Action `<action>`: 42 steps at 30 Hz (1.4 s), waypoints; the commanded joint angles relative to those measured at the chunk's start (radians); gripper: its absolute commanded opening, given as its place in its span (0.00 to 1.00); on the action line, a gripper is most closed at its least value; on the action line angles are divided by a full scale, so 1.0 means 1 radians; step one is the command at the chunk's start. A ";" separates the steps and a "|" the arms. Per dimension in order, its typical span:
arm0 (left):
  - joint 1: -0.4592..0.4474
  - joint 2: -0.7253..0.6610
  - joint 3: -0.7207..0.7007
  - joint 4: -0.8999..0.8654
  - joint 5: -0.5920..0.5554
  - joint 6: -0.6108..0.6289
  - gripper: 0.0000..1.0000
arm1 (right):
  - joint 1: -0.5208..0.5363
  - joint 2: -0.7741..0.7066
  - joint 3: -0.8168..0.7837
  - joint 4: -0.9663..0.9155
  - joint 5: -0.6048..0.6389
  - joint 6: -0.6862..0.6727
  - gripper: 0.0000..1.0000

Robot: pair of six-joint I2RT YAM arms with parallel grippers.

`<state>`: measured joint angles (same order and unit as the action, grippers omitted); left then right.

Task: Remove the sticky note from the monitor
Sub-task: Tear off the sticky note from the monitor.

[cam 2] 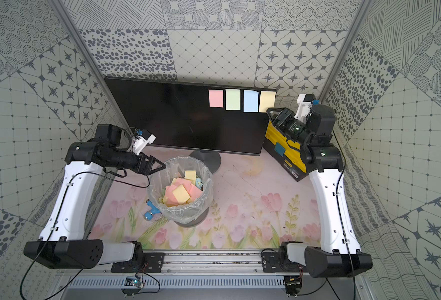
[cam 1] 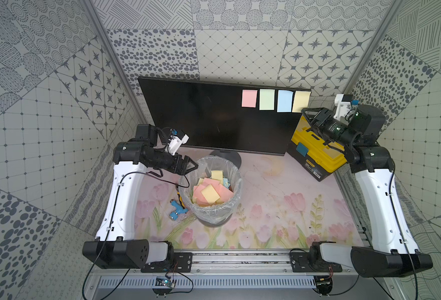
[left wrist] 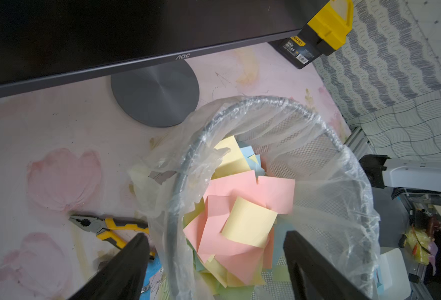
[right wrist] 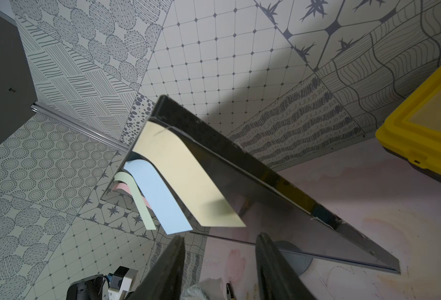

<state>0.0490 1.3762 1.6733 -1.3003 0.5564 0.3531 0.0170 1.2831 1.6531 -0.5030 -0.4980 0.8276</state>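
The monitor [cam 1: 209, 117] stands at the back, dark and unlit. Along its upper right are a pink [cam 1: 249, 98], a green [cam 1: 267, 99], a blue [cam 1: 284, 100] and a yellow sticky note [cam 1: 301, 101]. My right gripper [cam 1: 308, 116] is open at the monitor's right edge, just below the yellow note's lower corner. In the right wrist view the yellow note [right wrist: 188, 176] curls off the screen just ahead of the open right gripper [right wrist: 220, 236], not between the fingers. My left gripper [cam 1: 192, 166] is open and empty over the bin's left rim, toward the back.
A mesh waste bin [cam 1: 214, 218] lined with clear plastic holds several loose notes in front of the monitor's round foot [left wrist: 157, 93]. A yellow and black toolbox [cam 1: 315, 153] lies under the right arm. Pliers [left wrist: 105, 228] and a blue tool [cam 1: 177, 209] lie left of the bin.
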 commanded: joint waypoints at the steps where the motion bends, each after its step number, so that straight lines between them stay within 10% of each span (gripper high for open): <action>1: 0.000 -0.002 -0.011 -0.115 -0.130 0.112 0.81 | -0.004 0.016 0.033 0.060 -0.014 -0.005 0.48; 21: -0.037 0.001 -0.126 -0.027 -0.155 0.079 0.28 | -0.004 0.046 0.038 0.106 -0.040 0.002 0.45; 42: -0.038 -0.003 -0.114 0.009 -0.183 0.011 0.16 | -0.003 -0.007 -0.007 0.126 -0.036 0.001 0.03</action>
<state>0.0132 1.3758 1.5490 -1.3094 0.3897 0.3805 0.0158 1.3010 1.6566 -0.4286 -0.5377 0.8360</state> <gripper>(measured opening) 0.168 0.048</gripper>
